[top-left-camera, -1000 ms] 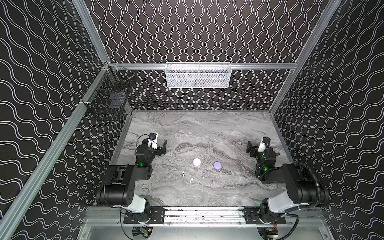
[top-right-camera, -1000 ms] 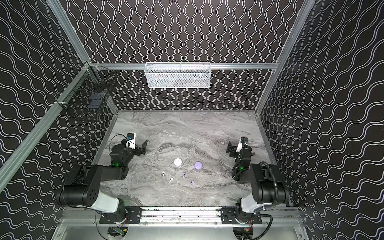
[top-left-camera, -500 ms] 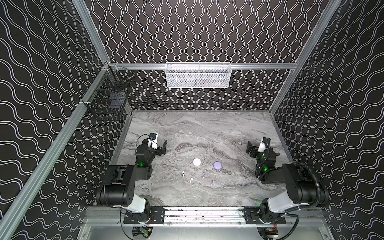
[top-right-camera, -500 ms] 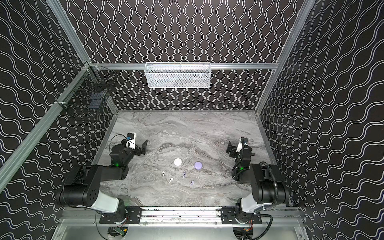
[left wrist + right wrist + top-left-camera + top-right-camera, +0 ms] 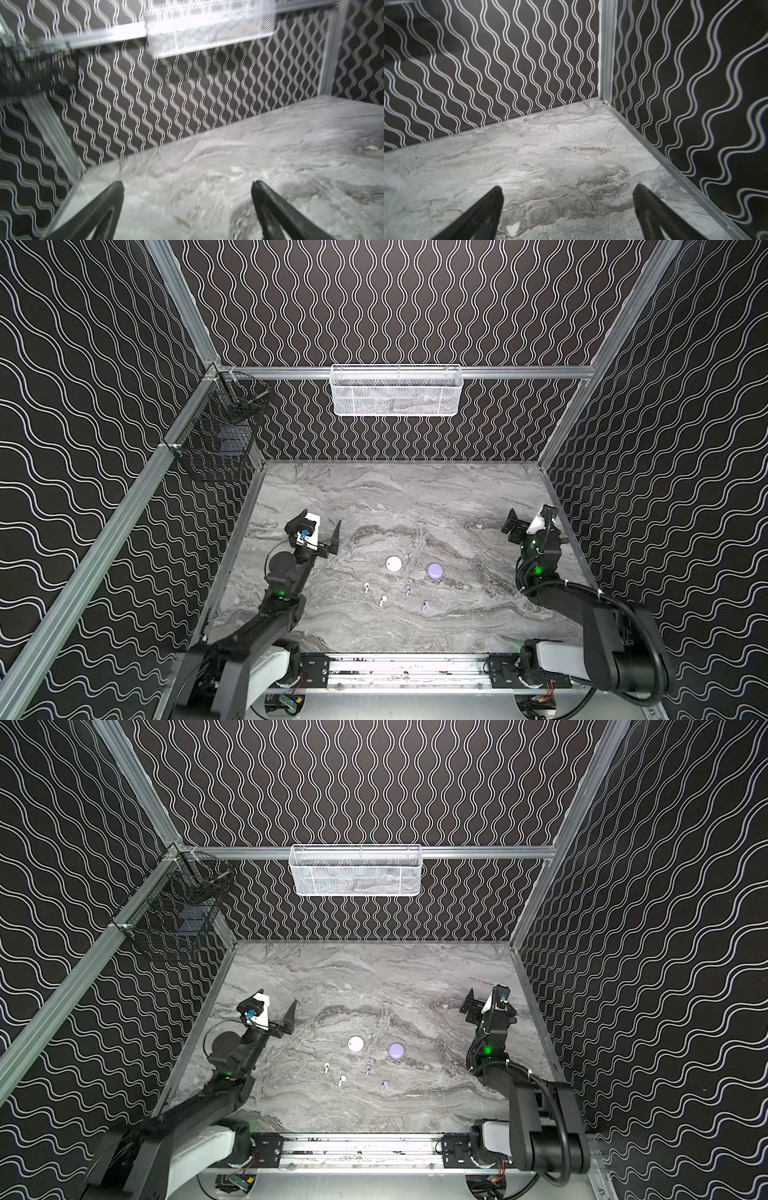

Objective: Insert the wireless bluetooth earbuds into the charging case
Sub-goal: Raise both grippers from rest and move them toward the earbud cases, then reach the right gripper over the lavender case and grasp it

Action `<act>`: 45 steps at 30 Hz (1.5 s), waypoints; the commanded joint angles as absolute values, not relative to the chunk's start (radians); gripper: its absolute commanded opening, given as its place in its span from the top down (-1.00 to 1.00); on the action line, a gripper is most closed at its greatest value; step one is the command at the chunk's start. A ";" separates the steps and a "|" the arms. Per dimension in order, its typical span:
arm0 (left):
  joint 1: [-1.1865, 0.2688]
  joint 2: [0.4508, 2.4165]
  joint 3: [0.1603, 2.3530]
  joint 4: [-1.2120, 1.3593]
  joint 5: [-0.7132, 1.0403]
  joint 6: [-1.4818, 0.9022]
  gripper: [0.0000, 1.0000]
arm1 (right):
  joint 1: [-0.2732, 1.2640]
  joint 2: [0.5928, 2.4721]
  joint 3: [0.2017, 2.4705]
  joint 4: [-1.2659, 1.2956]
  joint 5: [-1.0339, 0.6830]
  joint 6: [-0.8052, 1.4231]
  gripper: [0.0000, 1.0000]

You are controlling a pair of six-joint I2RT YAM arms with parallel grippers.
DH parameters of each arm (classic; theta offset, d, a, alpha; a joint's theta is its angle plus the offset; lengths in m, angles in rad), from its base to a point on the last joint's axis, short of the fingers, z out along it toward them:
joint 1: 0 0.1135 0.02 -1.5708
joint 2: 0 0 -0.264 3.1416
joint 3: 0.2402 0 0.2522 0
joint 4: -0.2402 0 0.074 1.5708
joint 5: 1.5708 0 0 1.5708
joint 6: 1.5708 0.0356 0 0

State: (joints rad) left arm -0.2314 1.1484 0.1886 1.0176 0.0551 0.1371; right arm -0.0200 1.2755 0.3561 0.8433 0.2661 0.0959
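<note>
The left gripper [image 5: 187,185] and right gripper [image 5: 568,187] are held wide open and empty at opposite sides of the table [image 5: 457,506]. The white earbuds [image 5: 382,600] and lilac earbuds [image 5: 424,605] are laid loose mid-table, near a white case [image 5: 393,563] and a lilac case [image 5: 435,570], which seem shut.

Left hand [image 5: 316,523] and right hand [image 5: 528,517] wide open, empty, raised at opposite sides.

Your marbled table [image 5: 374,497] is carrying a white case [image 5: 393,563] and a lilac case [image 5: 435,570]. White earbuds [image 5: 366,587] and lilac earbuds [image 5: 408,590] are lying nearby.
</note>
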 commanded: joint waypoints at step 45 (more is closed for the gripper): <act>-0.580 0.992 0.332 0.271 0.022 -0.325 -0.90 | 0.647 1.306 0.821 -0.416 0.237 0.471 -0.70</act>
State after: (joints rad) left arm -0.5819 0.9737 0.3225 0.2161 -0.0181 -0.3355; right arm 0.6350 1.2812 0.8043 -0.3862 0.2569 0.4564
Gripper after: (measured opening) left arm 0.958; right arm 0.864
